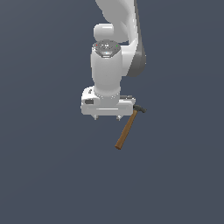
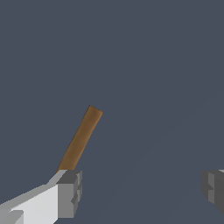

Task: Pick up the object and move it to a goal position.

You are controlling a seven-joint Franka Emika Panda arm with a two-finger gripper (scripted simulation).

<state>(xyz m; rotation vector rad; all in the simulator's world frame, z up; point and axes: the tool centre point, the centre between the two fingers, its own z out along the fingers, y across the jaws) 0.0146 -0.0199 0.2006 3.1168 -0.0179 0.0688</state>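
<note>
Flat even light, sharp renders (no shadows)

surface: one flat, uniform slate-grey counter (image 1: 48,175) fills both views, no edge, seam or marking visible. a single item lies on it: hammer (image 1: 128,129), brown wooden handle slanting toward the near left, dark grey head at the far-right end, in the exterior view.

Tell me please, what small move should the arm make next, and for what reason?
Probably a short sideways shift toward the hammer, before going down. In the wrist view the gripper is open, but the wooden handle lies beyond one finger, not in the gap. In the exterior view the hammer lies off to the exterior view's right of the gripper. Closing now would likely catch nothing.
</note>
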